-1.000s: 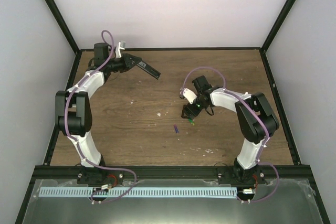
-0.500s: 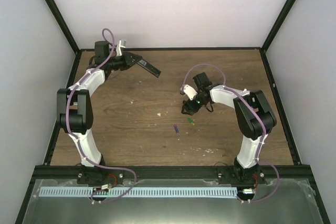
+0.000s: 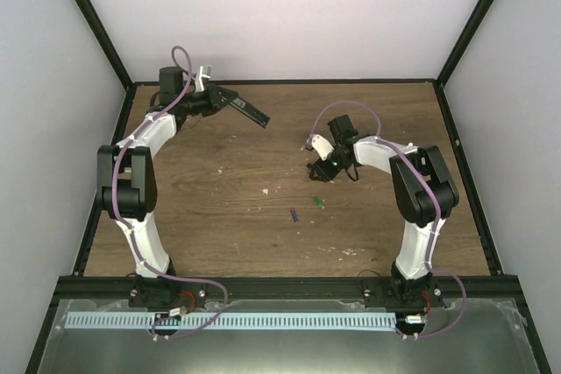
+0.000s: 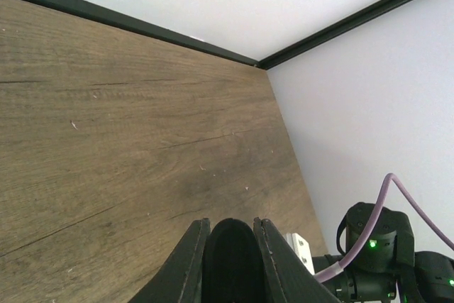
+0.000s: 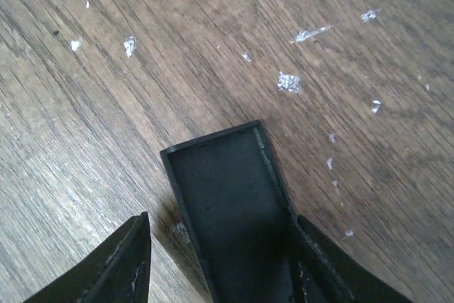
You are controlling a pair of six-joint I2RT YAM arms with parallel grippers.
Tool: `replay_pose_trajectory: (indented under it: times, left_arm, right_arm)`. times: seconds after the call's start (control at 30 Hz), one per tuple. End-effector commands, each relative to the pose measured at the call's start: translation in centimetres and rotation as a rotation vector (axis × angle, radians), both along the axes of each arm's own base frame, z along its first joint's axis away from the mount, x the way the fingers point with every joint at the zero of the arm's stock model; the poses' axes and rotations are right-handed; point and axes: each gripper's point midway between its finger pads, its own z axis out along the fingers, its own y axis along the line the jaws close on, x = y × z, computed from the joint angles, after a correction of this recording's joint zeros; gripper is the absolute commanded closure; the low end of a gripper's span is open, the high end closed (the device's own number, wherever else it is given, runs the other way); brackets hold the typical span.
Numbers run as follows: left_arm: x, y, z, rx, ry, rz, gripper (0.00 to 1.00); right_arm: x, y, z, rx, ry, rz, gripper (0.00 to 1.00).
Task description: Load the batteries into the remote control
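My left gripper [image 3: 219,97] at the back left is shut on the remote control [image 3: 250,112], a slim black bar held above the table and pointing right. In the left wrist view the remote's rounded black end [image 4: 233,260] fills the space between the fingers of the left gripper [image 4: 230,222]. The green battery [image 3: 320,203] and the purple battery [image 3: 294,215] lie on the wood at mid-table. Just behind them is my right gripper [image 3: 319,170]. A flat black cover-like piece [image 5: 227,182] lies between the jaws of the right gripper [image 5: 221,219]. It touches the right finger, and a gap shows at the left finger.
White specks of debris [image 5: 287,81] dot the wooden table [image 3: 219,208], one of them [image 3: 266,190] left of the batteries. Black frame rails [image 3: 285,81] and white walls close in the back and sides. The right arm's wrist [image 4: 372,246] shows in the left wrist view.
My right gripper has drawn back from the green battery toward the far side, and its jaws have narrowed. The left arm with the remote has barely shifted.
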Motion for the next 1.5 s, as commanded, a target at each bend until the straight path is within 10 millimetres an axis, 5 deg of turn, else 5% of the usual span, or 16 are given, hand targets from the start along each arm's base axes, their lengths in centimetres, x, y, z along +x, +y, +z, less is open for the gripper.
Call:
replay_pose_trajectory:
  times: [0.0,0.97,1.47]
  left_arm:
    - [0.5,0.1,0.8,-0.012,-0.027,-0.012,1.0]
    - [1.2,0.0,1.5,-0.019,-0.045,-0.012,1.0]
    - [1.5,0.1,2.1,-0.021,-0.062,-0.012,1.0]
  right_arm:
    - [-1.4,-1.5,-2.6,-0.056,0.119,-0.033,0.57]
    - [0.7,-3.3,0.0,0.032,0.104,-0.133,0.99]
    - [-0.1,-4.2,0.4,0.14,0.177,-0.216,0.93]
